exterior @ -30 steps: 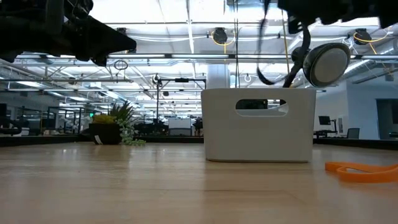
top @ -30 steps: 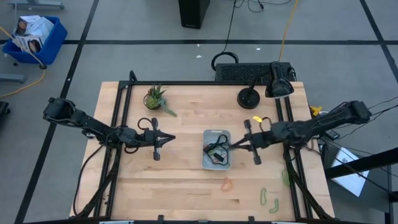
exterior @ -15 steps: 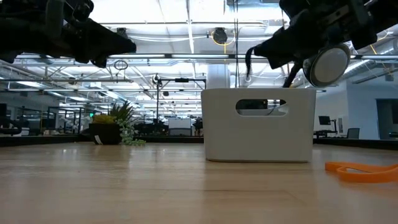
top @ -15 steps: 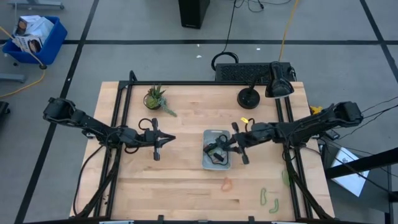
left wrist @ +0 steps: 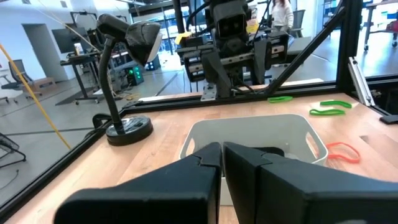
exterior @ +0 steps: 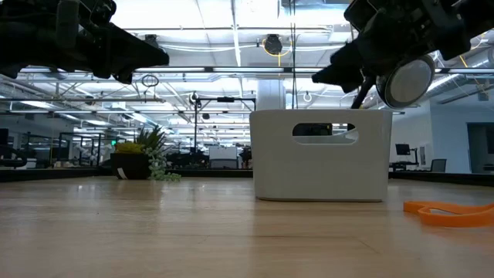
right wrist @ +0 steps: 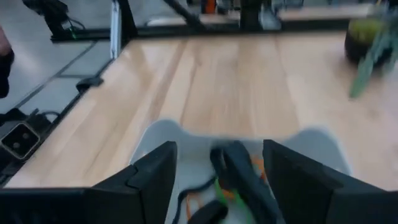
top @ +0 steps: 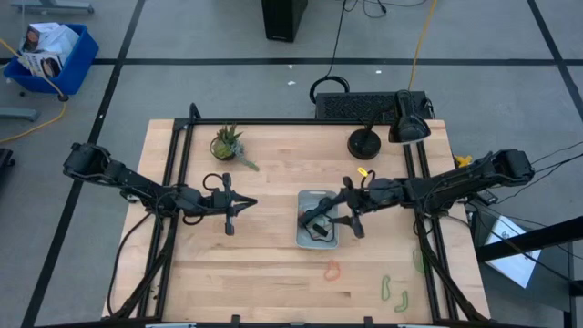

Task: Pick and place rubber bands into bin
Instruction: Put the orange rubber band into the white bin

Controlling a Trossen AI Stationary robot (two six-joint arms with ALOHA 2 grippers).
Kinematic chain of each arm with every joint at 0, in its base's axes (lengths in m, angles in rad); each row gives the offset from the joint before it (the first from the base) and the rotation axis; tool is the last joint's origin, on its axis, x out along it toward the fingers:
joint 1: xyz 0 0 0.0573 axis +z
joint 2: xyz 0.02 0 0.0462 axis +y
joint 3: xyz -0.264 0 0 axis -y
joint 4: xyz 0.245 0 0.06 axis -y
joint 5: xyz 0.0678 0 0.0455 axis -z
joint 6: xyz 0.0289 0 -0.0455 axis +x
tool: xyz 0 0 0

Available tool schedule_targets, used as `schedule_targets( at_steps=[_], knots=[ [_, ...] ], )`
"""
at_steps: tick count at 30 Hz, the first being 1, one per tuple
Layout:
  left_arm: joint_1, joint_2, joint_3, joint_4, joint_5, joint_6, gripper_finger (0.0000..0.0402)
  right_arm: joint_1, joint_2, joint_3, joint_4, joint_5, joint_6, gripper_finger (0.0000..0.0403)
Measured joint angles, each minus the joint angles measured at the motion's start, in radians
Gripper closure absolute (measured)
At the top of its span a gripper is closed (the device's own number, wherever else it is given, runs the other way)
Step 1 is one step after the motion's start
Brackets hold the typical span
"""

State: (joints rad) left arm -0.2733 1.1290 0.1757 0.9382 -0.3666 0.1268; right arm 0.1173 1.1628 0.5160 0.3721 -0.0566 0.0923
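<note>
The bin (top: 316,197), a pale tray, sits mid-table with dark, orange and green rubber bands (top: 318,224) inside. My right gripper (top: 333,211) hovers open over the bin's right side. In the right wrist view a dark band (right wrist: 239,177) shows blurred between the spread fingers (right wrist: 155,177), above the bin's floor and clear of both. My left gripper (top: 246,202) is shut on nothing, left of the bin and above the table. An orange band (top: 332,270) and green bands (top: 393,293) lie flat on the table near its front edge.
A desk lamp (top: 366,142) stands behind the bin at the far right, and a small potted plant (top: 228,144) at the far left. A black frame rail (top: 421,182) runs along the table's right side. Bare wood lies between the bin and my left gripper.
My right gripper has moved down and toward the table's left, over the bin, and has opened. The dark band that hung from it a second ago has dropped away and no longer dangles above the bin's rim.
</note>
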Motion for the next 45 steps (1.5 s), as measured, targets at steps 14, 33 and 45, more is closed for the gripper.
schedule_targets(
  at_steps=[14, 33, 45],
  knots=[
    [0.000, 0.000, 0.000, -0.011, 0.000, -0.007, 0.0376, 0.188, -0.030, 0.441, -1.035, 0.001, 0.049, 0.0187],
    [0.000, 0.000, 0.000, -0.029, 0.001, -0.064, 0.0376, 0.565, -0.375, 0.141, -0.851, 0.450, 0.137, 0.0263],
    [-0.036, 0.170, 0.362, -0.613, 0.012, -0.229, 0.0396, 0.485, -0.699, -0.191, -0.373, 0.507, -0.235, 0.0393]
  ],
)
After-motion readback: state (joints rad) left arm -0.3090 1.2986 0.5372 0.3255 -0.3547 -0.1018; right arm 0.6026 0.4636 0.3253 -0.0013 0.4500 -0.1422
